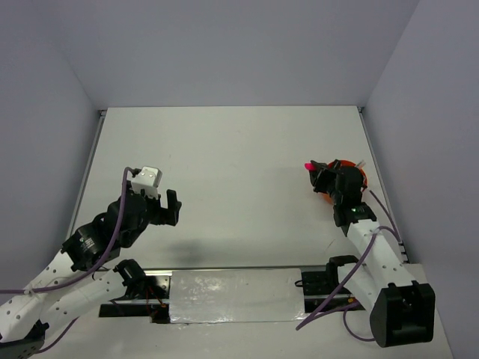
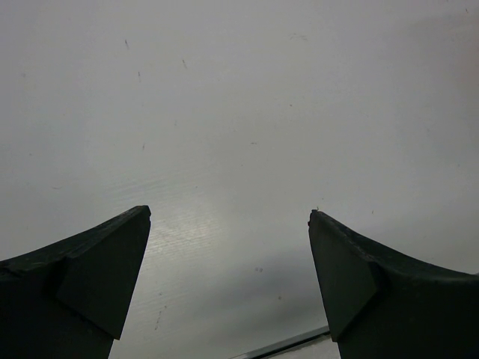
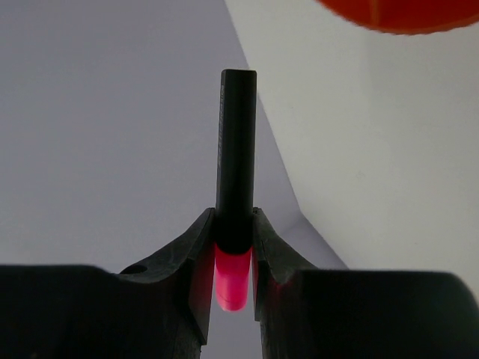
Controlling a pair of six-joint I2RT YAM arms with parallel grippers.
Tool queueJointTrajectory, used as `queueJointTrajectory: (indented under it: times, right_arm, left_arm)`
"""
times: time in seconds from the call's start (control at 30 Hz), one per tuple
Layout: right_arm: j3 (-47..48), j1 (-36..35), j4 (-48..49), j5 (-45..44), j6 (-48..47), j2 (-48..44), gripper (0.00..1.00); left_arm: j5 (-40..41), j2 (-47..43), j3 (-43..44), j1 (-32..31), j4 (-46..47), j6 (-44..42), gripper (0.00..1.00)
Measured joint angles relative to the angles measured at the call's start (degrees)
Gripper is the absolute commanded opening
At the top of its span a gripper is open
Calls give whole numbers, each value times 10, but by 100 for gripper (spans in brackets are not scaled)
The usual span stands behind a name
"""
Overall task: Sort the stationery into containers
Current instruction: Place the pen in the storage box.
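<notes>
My right gripper is shut on a black highlighter with a pink cap, held at the left edge of the orange bowl, which the gripper partly hides. In the right wrist view the jaws pinch the highlighter where the black barrel meets the pink cap. The barrel points up in the picture, and the bowl's rim shows at the top right. My left gripper is open and empty over bare table at the left, and its wrist view shows only table. Other stationery is out of view.
White walls enclose the table on the left, back and right. The bowl stands close to the right wall. A shiny metal strip lies between the arm bases at the near edge.
</notes>
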State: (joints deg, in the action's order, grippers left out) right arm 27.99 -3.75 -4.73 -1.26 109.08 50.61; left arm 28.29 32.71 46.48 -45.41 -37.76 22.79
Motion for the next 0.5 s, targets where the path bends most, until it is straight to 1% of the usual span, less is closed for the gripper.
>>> queueJointTrajectory:
  times: [0.07, 0.17, 0.33, 0.43, 0.47, 0.5]
  right_arm:
    - [3, 0, 19, 0, -13, -2, 0]
    - [43, 0, 21, 2, -94, 3, 2]
    - [165, 0, 64, 48, -314, 57, 2]
    - [205, 1, 81, 78, -452, 85, 1]
    - [214, 1, 78, 84, -508, 94, 0]
    - [218, 2, 74, 86, -544, 99, 0]
  left_arm:
    - [0, 0, 0, 0, 0, 0, 99]
    - [0, 0, 0, 0, 0, 0, 99]
    - [0, -1, 0, 0, 0, 0, 99]
    - [0, -8, 0, 0, 0, 0, 99]
    - [0, -11, 0, 0, 0, 0, 99]
    - [0, -15, 0, 0, 1, 0, 99]
